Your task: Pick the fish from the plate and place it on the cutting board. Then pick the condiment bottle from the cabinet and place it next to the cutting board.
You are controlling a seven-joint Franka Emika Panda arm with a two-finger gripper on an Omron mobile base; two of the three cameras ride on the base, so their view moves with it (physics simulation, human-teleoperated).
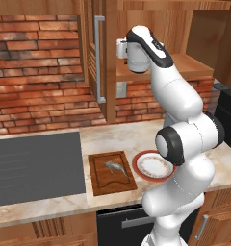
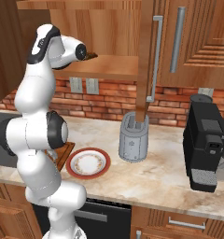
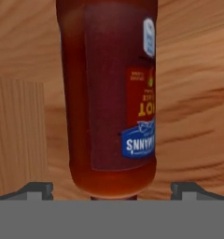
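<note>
While the tool (image 3: 111,189) stands spread apart, the condiment bottle (image 3: 109,93) fills the frame's centre between its tips, long axis running top to bottom.

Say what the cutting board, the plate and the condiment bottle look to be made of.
Cutting board: dark brown wood, matte, grain and an edge groove showing.
Plate: probably glazed ceramic, white with a red-orange rim and faint speckles.
Condiment bottle: likely clear plastic or glass, glossy, dark red contents showing through, with a printed label.
</note>
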